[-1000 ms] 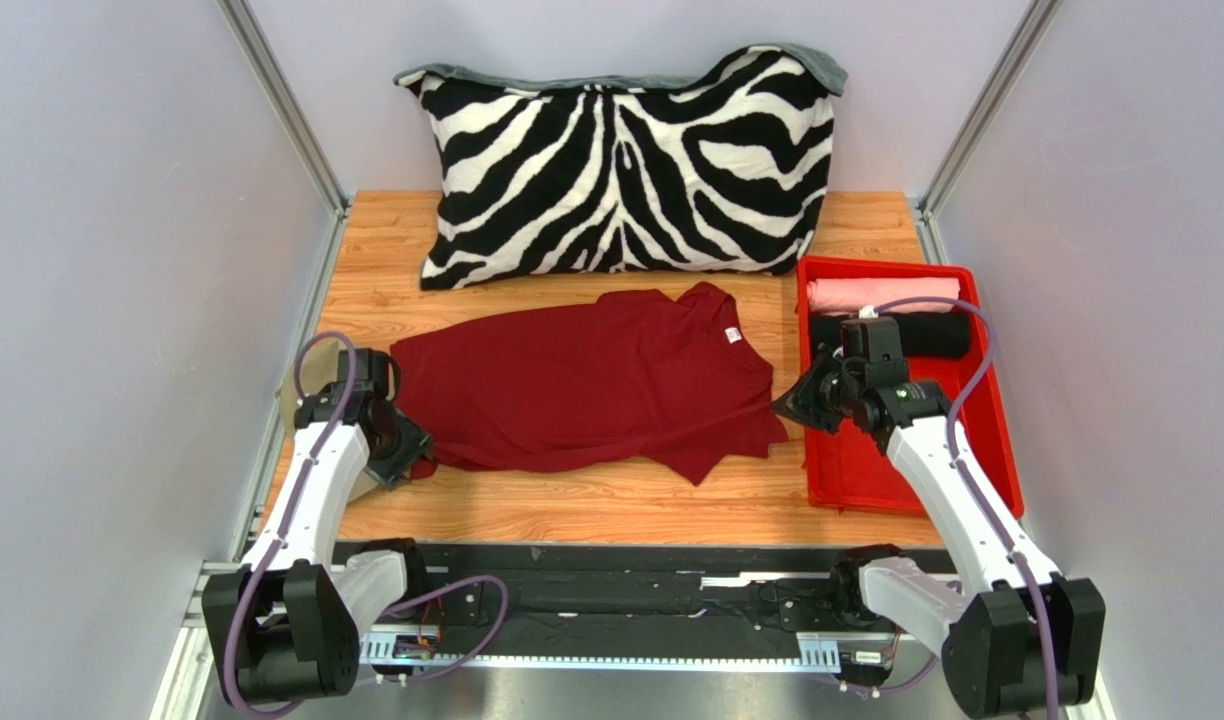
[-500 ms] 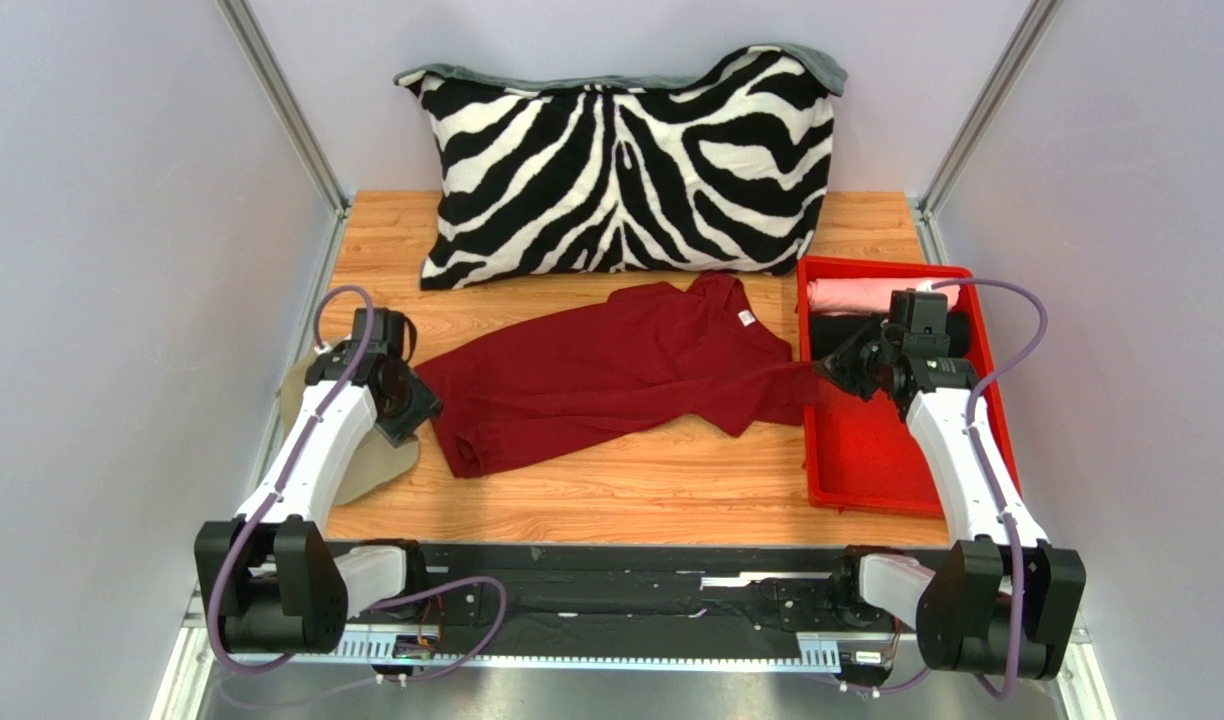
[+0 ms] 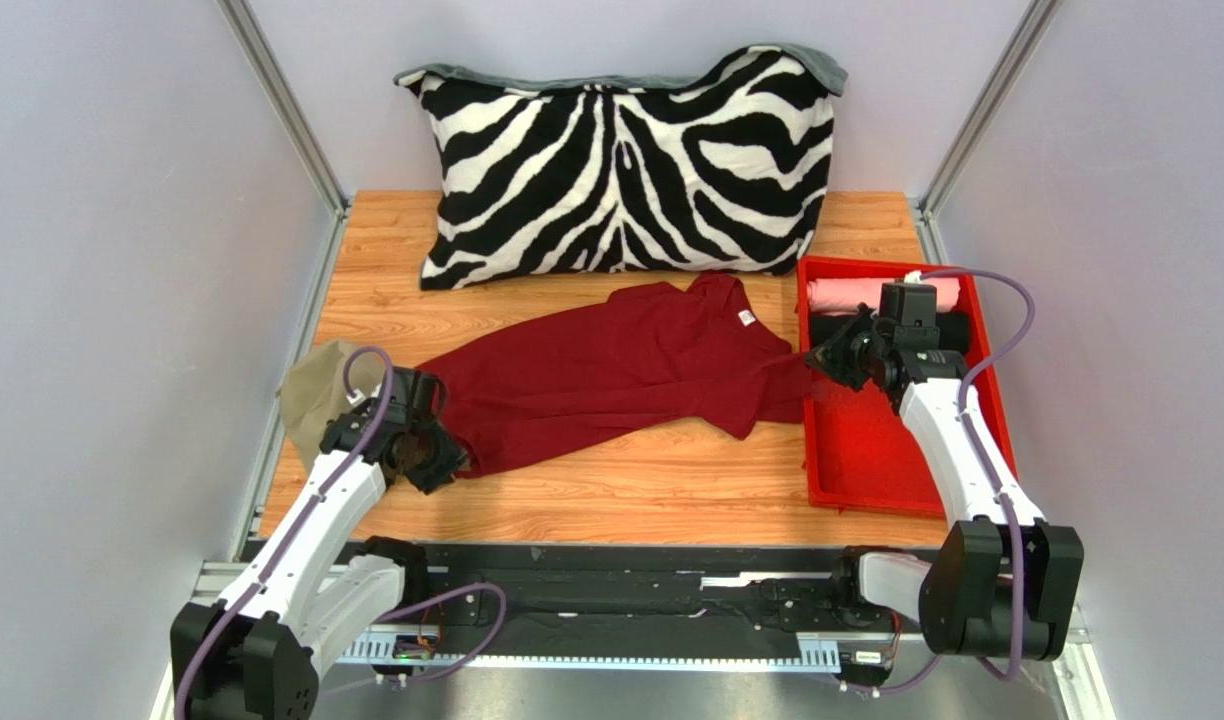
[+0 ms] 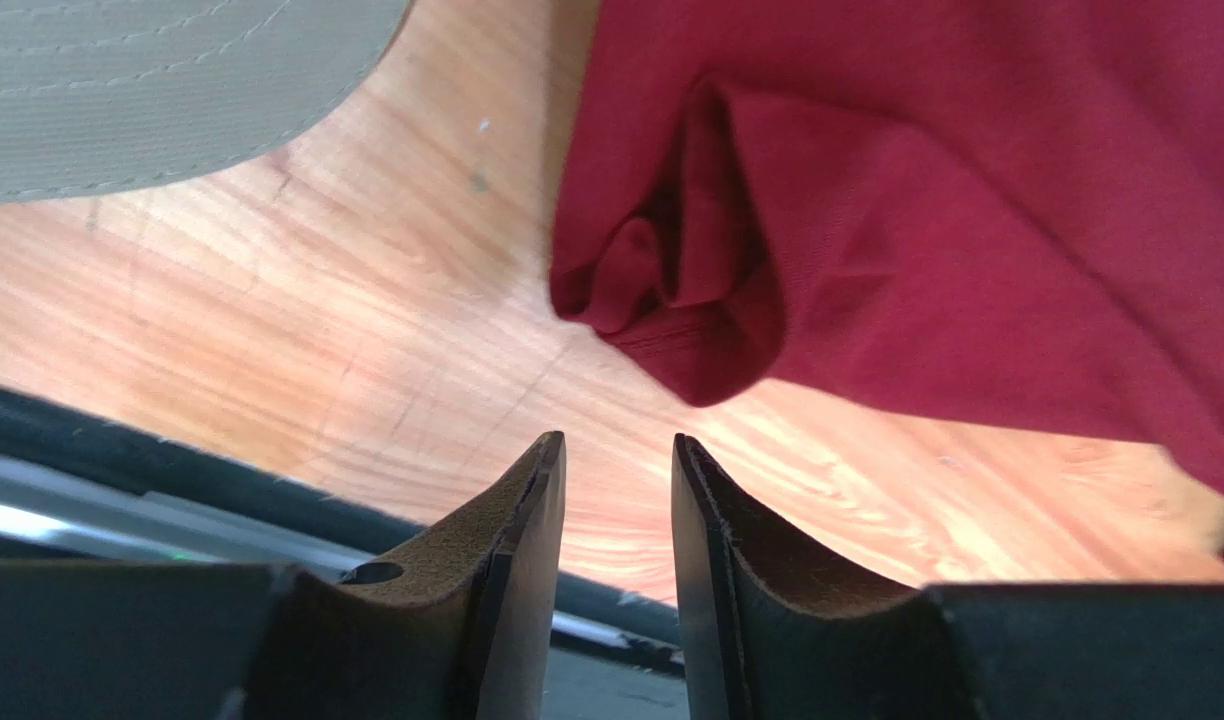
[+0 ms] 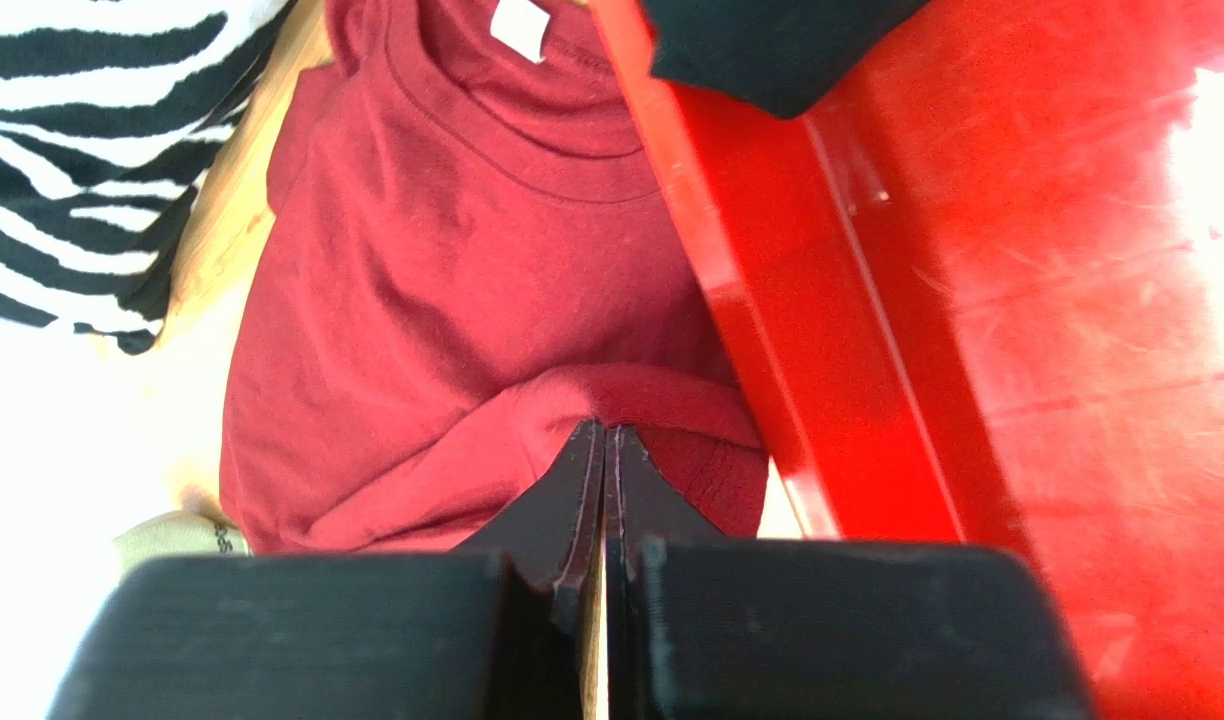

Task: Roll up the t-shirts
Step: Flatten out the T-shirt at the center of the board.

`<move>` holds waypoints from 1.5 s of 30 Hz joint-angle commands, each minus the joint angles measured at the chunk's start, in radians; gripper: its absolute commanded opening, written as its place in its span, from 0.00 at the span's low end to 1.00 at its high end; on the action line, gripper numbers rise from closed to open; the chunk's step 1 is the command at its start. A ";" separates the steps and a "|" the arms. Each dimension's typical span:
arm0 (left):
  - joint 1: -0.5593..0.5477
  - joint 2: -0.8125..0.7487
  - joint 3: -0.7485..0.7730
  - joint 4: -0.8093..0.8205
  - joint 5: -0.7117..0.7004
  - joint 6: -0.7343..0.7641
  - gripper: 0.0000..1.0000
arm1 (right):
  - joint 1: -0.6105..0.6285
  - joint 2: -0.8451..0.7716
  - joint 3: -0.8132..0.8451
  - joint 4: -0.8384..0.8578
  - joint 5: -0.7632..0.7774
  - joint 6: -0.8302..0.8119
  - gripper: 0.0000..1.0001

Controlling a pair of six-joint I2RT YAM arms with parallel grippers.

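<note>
The maroon t-shirt (image 3: 618, 368) lies crumpled and slanted across the wooden table, collar toward the red tray (image 3: 874, 450). My right gripper (image 3: 826, 360) (image 5: 603, 431) is shut on a fold at the maroon t-shirt's (image 5: 453, 270) right edge, beside the tray wall. My left gripper (image 3: 430, 458) (image 4: 615, 443) is open with nothing between its fingers. It hovers just short of the maroon t-shirt's (image 4: 949, 225) bunched lower-left corner. A rolled pale pink t-shirt (image 3: 859, 293) and a black t-shirt (image 5: 768, 45) lie at the tray's far end.
A zebra-striped pillow (image 3: 626, 158) leans against the back wall. A khaki cap (image 3: 315, 398) (image 4: 153, 75) lies at the table's left edge, just behind my left gripper. Side walls enclose the table, and a black rail runs along the near edge.
My right gripper pulled the maroon t-shirt toward the back of the table and slightly to the right. My left gripper moved away, then back toward the near edge, and its jaws narrowed.
</note>
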 commanded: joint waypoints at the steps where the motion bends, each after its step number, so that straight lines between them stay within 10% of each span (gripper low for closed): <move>1: -0.004 -0.010 0.045 0.095 -0.019 -0.047 0.42 | 0.026 -0.012 0.013 0.054 -0.013 0.012 0.00; 15: -0.003 0.224 0.095 0.284 -0.059 -0.060 0.46 | 0.040 -0.042 0.009 0.039 -0.017 -0.002 0.00; 22: -0.003 0.257 0.118 0.307 -0.074 -0.037 0.09 | 0.040 -0.085 -0.001 0.014 -0.011 -0.005 0.00; 38: 0.002 -0.185 0.463 -0.113 -0.286 0.218 0.00 | 0.040 -0.390 0.088 -0.202 0.004 0.074 0.00; 45: 0.002 -0.266 0.389 -0.141 -0.030 0.230 0.00 | 0.038 -0.485 0.120 -0.302 0.042 0.076 0.00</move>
